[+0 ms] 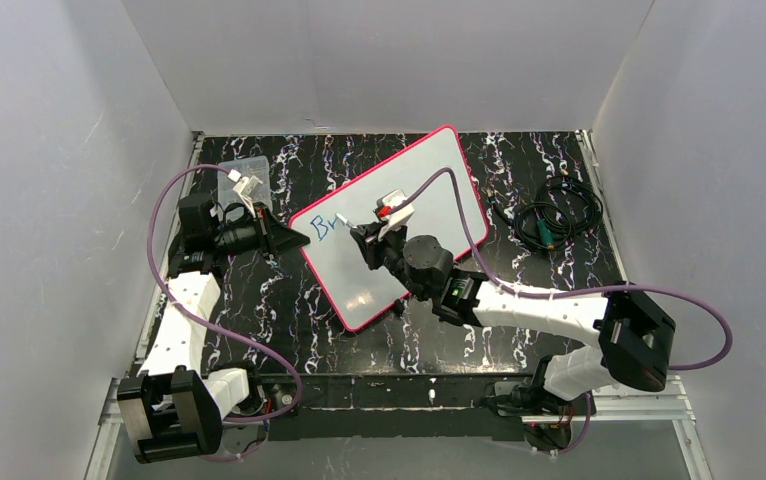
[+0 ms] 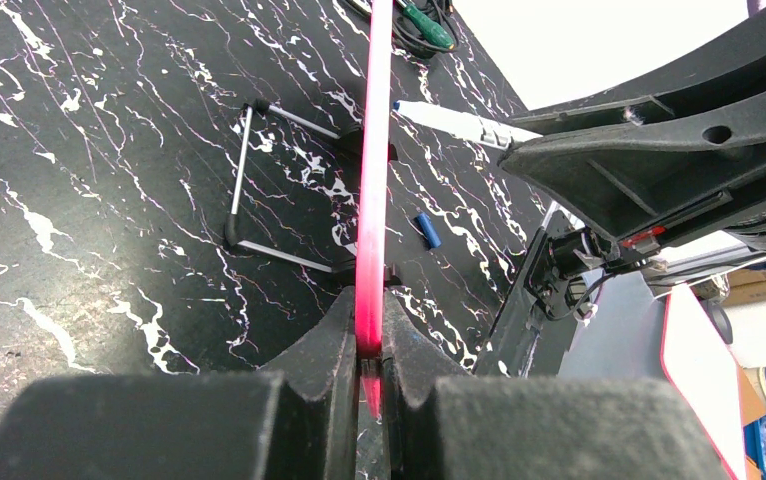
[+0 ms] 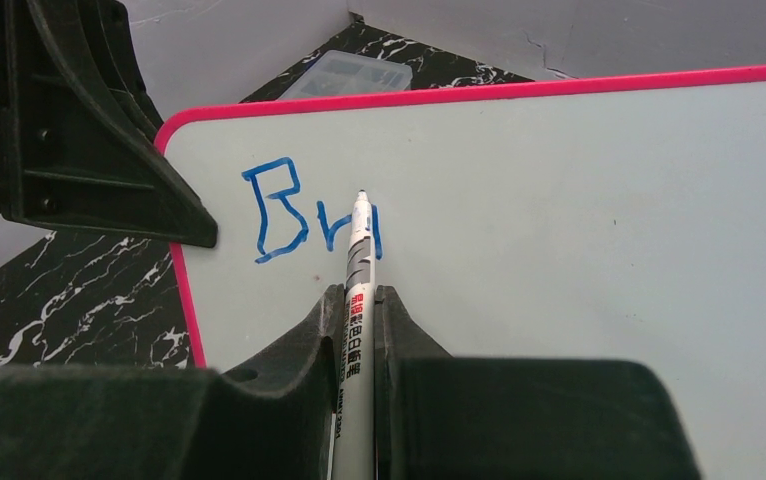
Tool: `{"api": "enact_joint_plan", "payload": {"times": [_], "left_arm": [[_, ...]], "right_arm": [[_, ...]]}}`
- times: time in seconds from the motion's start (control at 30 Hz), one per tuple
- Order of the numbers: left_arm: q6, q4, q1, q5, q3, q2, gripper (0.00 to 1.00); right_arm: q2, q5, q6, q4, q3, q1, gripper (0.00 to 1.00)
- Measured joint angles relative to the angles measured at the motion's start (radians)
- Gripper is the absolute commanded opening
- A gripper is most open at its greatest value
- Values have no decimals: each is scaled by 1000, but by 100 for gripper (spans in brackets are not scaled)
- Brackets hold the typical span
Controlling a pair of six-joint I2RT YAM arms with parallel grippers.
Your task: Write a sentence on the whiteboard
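The whiteboard with its pink-red rim lies slanted across the black marbled table. My left gripper is shut on the board's left rim, which the left wrist view shows edge-on between its fingers. My right gripper is shut on a white marker over the board. The marker's tip is just off the board beside the blue letters "Br" and a short stroke, the start of the sentence. From above, that writing sits at the board's left end, next to the right gripper.
A clear plastic box stands at the back left. A coiled black cable lies at the right. A small blue cap lies in front of the raised board, and a wire stand behind it. White walls close in three sides.
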Motion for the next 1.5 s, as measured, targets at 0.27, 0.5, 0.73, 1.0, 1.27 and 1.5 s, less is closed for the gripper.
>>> {"api": "enact_joint_plan", "payload": {"times": [0.27, 0.5, 0.73, 1.0, 1.27, 1.5], "left_arm": [[0, 0, 0, 0, 0, 0, 0], [-1, -2, 0, -2, 0, 0, 0], [0, -2, 0, -1, 0, 0, 0], [0, -1, 0, 0, 0, -3, 0], [1, -1, 0, -1, 0, -6, 0], [1, -2, 0, -1, 0, -10, 0]], "right_arm": [[15, 8, -5, 3, 0, 0, 1], [25, 15, -5, 14, 2, -1, 1], [32, 11, -6, 24, 12, -3, 1], [-80, -23, -6, 0, -15, -6, 1], [-225, -23, -7, -18, -28, -6, 1], [-235, -103, -10, -95, -48, -42, 1]]}}
